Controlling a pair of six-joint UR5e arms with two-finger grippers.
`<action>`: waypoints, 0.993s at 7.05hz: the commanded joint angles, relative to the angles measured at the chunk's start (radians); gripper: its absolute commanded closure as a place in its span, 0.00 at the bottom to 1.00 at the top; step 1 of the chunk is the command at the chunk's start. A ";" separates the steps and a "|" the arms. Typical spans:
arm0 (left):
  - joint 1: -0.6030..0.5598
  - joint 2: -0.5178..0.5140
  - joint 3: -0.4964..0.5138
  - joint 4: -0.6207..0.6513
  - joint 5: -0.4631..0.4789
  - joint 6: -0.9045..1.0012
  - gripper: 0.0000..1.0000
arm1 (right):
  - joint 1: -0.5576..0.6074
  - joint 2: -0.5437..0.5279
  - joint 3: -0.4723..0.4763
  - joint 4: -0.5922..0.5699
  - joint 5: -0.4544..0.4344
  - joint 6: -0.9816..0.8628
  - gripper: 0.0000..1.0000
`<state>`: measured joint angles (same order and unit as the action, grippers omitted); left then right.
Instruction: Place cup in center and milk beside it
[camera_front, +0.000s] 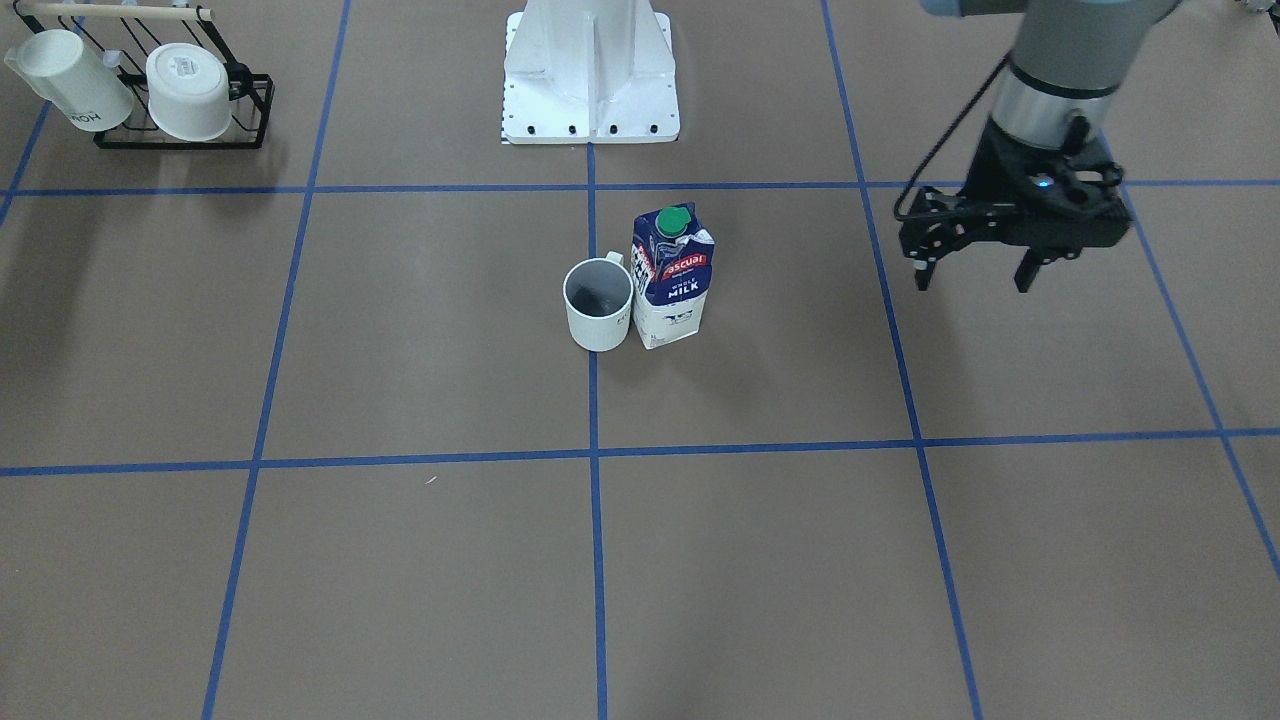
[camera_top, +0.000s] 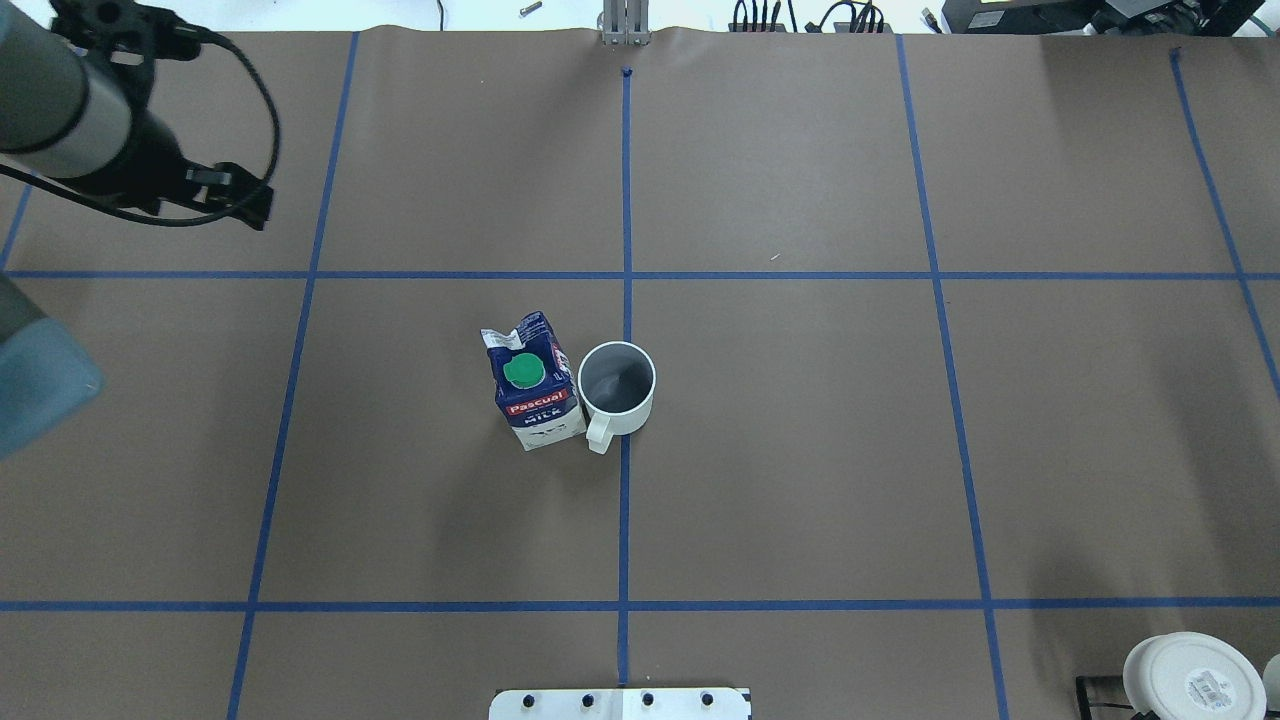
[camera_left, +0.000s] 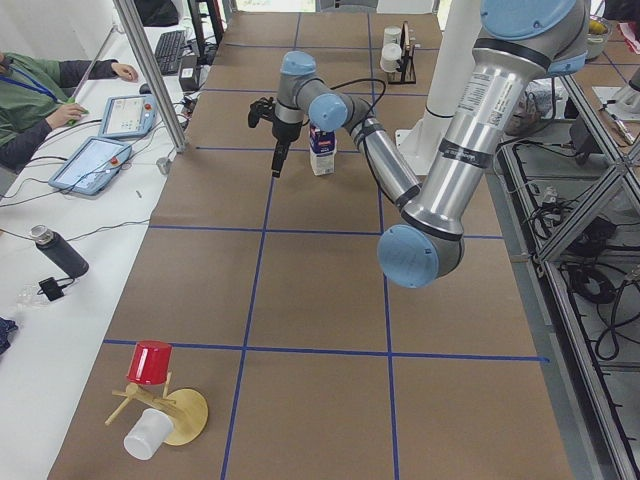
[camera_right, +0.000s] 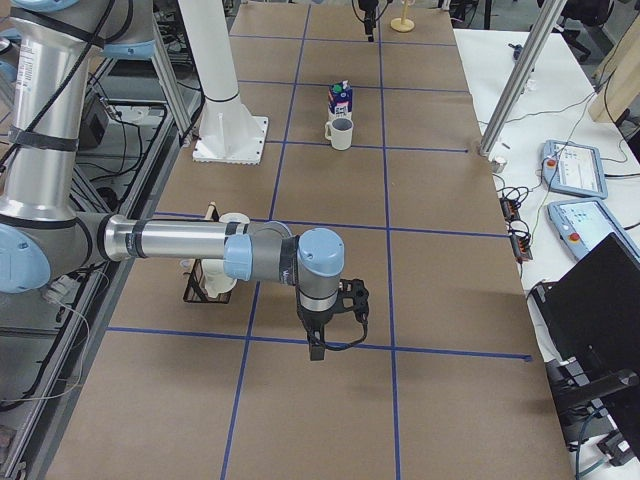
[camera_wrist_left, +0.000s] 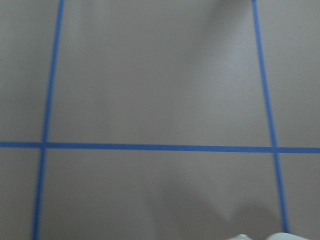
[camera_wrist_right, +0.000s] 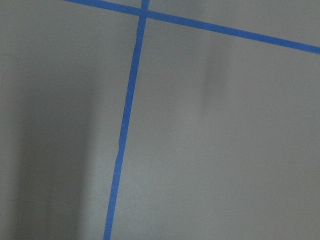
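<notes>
The white cup (camera_front: 598, 305) stands upright on the centre blue tape line (camera_front: 594, 410), its handle towards the robot's base. The navy-and-white milk carton (camera_front: 670, 275) with a green cap stands upright right beside it, touching or almost touching it. Both also show in the overhead view: cup (camera_top: 617, 385), milk (camera_top: 533, 385). My left gripper (camera_front: 977, 278) is open and empty, raised above the table well off to the milk's side. My right gripper (camera_right: 318, 345) shows only in the exterior right view, far from both objects; I cannot tell whether it is open or shut.
A black wire rack (camera_front: 245, 125) with two white cups lying in it sits at the table's corner on my right side. A wooden stand (camera_left: 175, 412) with a red cup and a white cup sits at the left end. The robot's white base (camera_front: 590, 70) stands behind the cup.
</notes>
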<state>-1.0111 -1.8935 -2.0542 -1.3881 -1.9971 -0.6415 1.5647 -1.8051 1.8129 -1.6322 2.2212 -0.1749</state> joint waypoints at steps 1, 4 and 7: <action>-0.287 0.169 0.066 -0.006 -0.218 0.442 0.02 | 0.000 -0.002 -0.017 0.000 0.000 0.000 0.00; -0.563 0.272 0.363 -0.093 -0.239 0.661 0.02 | 0.000 0.006 0.006 0.000 0.020 0.003 0.00; -0.573 0.399 0.450 -0.272 -0.299 0.694 0.02 | 0.000 0.064 -0.006 -0.008 0.028 0.003 0.00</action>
<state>-1.5766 -1.5398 -1.6213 -1.6216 -2.2510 0.0408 1.5646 -1.7751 1.8136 -1.6327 2.2463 -0.1712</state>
